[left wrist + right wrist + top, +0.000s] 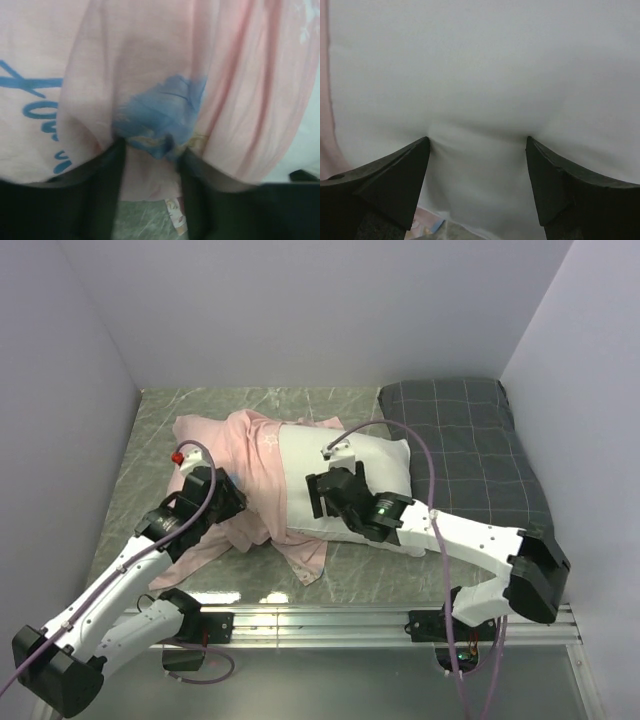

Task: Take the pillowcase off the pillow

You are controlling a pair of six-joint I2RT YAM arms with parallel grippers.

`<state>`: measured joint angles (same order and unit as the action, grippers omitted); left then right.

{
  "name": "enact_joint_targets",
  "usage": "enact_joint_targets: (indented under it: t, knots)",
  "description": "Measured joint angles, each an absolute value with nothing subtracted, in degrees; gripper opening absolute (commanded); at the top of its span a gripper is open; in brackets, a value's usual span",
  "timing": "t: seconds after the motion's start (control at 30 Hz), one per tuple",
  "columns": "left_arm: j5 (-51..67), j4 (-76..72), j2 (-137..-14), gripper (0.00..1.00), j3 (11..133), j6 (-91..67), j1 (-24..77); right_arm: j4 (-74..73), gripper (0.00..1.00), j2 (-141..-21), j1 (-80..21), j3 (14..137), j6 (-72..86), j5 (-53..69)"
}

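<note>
Grey marbled table (150, 430), pale walls on three sides, aluminium rail (330, 620) along the near edge carrying both arm bases. Pillow (385, 465) lies near the middle of the table, long axis left to right. Its right half is bare white and its left end is covered by the pillowcase (225, 445). The pillowcase is pale pink, bunched and wrinkled over that left end, with loose fabric spilling onto the table toward the near left and a flap trailing along the pillow's near edge. Dark grey checked pillow (460, 440) occupies the far right corner, just beside the white pillow's far right corner. Left gripper (225, 502) sits at the near-left part of the bunched pillowcase. In the left wrist view its fingers (107, 190) stand narrowly apart with a gathered fold of pink fabric (150, 60) between them. A blue print patch (160, 115) shows through the cloth at the fingertips, and blue script (35, 95) is visible on the left. Right gripper (322, 495) rests on the bare white part of the pillow, close to the pillowcase edge. In the right wrist view its fingers (395, 175) are spread wide and the tips press into the white surface (485, 65), dimpling it. They grasp nothing. A thin strip of pink is visible at the left edge of that view.
</note>
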<state>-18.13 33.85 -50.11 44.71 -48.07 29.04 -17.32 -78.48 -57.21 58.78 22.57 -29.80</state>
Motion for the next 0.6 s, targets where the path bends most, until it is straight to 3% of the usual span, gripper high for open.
enact_joint_targets:
  t: [0.07, 0.1, 0.13, 0.17, 0.2, 0.27, 0.33, 0.6]
  knots:
    - [-19.25, 33.39, -49.3, 0.24, 43.55, -49.34, 29.08, -17.26, 0.73, -80.47, -57.32, 58.85, 22.79, -31.38]
    - [-19.94, 33.41, -48.9, 0.08, 43.31, -49.63, 29.15, -17.17, 0.6, -80.88, -57.36, 58.96, 22.83, -31.94]
    - [-20.58, 33.39, -48.75, 0.01, 43.31, -50.0, 29.23, -17.17, 0.5, -81.06, -57.36, 59.24, 22.7, -32.42]
    - [-21.12, 33.17, -48.58, 0.0, 43.38, -50.13, 29.32, -17.23, 0.39, -81.21, -57.36, 59.75, 22.87, -32.77]
    - [-21.85, 33.56, -48.56, 0.01, 43.79, -50.0, 29.36, -17.39, 0.19, -81.6, -57.34, 60.8, 22.68, -33.21]
    - [-23.49, 34.48, -48.58, 0.01, 45.23, -49.76, 29.45, -18.15, 0.07, -82.83, -57.34, 63.77, 22.31, -34.0]
    - [-25.54, 36.56, -48.42, 0.0, 48.27, -49.12, 29.47, -19.62, 0.0, -83.92, -57.28, 67.13, 21.76, -34.72]
    - [-34.33, 44.03, -45.17, 0.0, 65.8, -43.83, 29.61, -28.12, 0.0, -81.58, -57.06, 80.07, 19.64, -29.1]
